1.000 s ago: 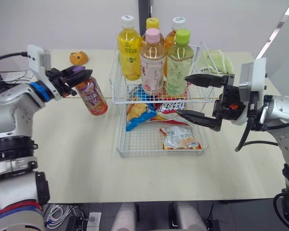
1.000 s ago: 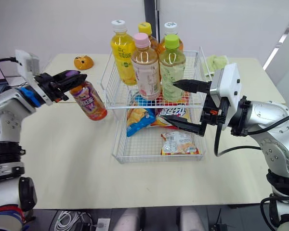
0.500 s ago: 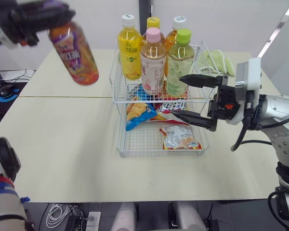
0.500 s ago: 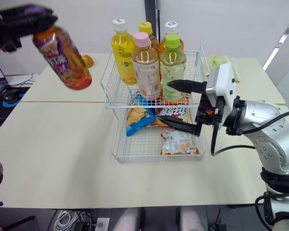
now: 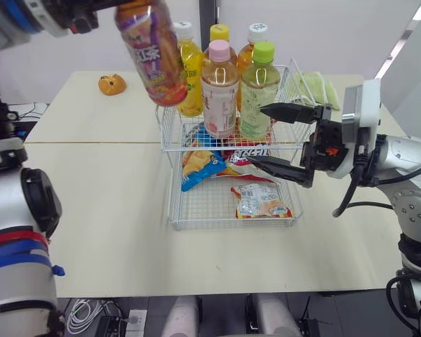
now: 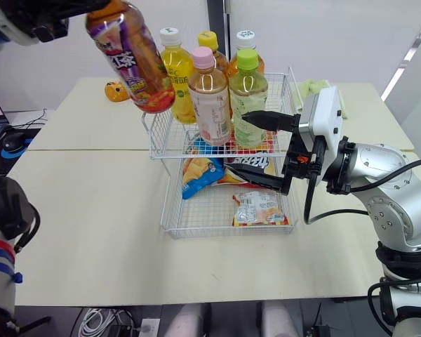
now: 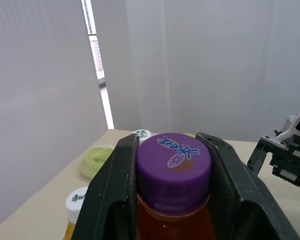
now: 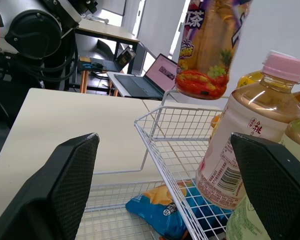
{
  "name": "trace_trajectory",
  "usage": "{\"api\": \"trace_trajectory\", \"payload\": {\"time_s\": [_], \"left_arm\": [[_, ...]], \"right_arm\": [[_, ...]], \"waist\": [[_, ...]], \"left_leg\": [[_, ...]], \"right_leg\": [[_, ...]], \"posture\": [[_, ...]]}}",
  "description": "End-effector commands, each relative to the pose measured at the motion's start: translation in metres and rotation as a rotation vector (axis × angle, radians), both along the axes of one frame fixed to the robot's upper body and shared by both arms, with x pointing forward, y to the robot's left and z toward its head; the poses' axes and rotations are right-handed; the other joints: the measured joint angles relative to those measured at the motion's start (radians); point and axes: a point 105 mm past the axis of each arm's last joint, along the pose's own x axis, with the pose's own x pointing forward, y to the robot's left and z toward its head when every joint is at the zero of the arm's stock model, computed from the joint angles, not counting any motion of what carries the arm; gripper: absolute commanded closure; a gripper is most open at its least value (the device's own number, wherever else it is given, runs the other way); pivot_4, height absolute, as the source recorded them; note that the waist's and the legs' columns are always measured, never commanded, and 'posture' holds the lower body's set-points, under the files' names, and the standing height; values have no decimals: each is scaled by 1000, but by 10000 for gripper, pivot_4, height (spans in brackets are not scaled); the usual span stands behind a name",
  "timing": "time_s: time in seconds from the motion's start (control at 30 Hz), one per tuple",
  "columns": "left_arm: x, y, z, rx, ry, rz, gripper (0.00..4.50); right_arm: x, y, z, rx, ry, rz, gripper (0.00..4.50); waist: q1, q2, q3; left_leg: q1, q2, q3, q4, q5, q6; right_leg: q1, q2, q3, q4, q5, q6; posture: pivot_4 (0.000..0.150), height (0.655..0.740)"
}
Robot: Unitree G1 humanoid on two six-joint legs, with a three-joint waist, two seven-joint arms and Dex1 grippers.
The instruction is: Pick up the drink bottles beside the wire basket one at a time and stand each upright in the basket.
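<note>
An orange drink bottle with a purple label [image 5: 151, 53] hangs tilted in the air over the left edge of the wire basket's upper tier [image 5: 196, 146]. My left gripper [image 7: 174, 165] is shut on its purple cap [image 7: 174, 156]. Several bottles stand upright in that tier: a yellow one [image 5: 188, 70], a pink-capped one [image 5: 219, 91], a green-capped one [image 5: 259, 91] and two more behind. My right gripper [image 5: 266, 135] is open at the basket's right side, its fingers level with the upper tier and holding nothing.
Snack bags [image 5: 256, 200] lie in the basket's lower tier. A small orange object [image 5: 111, 84] sits at the far left of the table [image 5: 98, 210], and a green cloth [image 5: 316, 88] lies behind the basket at the right.
My left arm has lifted the orange bottle from table height and carried it right, up to the basket's left edge. The right gripper has stayed open in nearly the same place.
</note>
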Motion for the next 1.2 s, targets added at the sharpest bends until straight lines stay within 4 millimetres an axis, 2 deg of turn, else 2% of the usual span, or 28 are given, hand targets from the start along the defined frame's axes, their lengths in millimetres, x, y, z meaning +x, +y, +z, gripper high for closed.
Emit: {"api": "trace_trajectory", "payload": {"time_s": [0.03, 0.53, 1.03, 1.1, 1.2], "left_arm": [[-12, -3, 17, -10, -117, -8, 31399], [14, -12, -33, 37, -86, 30, 31399], [25, -13, -53, 38, -112, 62, 31399], [25, -13, -54, 33, -108, 60, 24209], [25, -14, -54, 30, -105, 56, 15863]], "right_arm": [[-9, 1, 10, 11, -57, 11, 0], [-9, -1, 11, 7, -51, -12, 0], [-8, 0, 9, 4, -44, -12, 0], [-8, 0, 9, 5, -43, -11, 0], [-8, 0, 9, 7, -42, -9, 0]], "waist": [[0, 0, 0], [0, 0, 0], [0, 0, 0], [0, 0, 0], [0, 0, 0]], "left_leg": [[0, 0, 0, 0, 0, 0], [0, 0, 1, 0, 0, 0], [0, 0, 1, 1, 0, 0], [0, 0, 1, 1, 0, 0], [0, 0, 1, 1, 0, 0]], "right_leg": [[0, 0, 0, 0, 0, 0], [-1, 0, 1, 1, 0, 0], [-1, 0, 1, 1, 0, 0], [-1, 0, 1, 1, 0, 0], [-1, 0, 1, 1, 0, 0]], "posture": [[1500, 7400], [1500, 7400], [1500, 7400], [1500, 7400], [1500, 7400]]}}
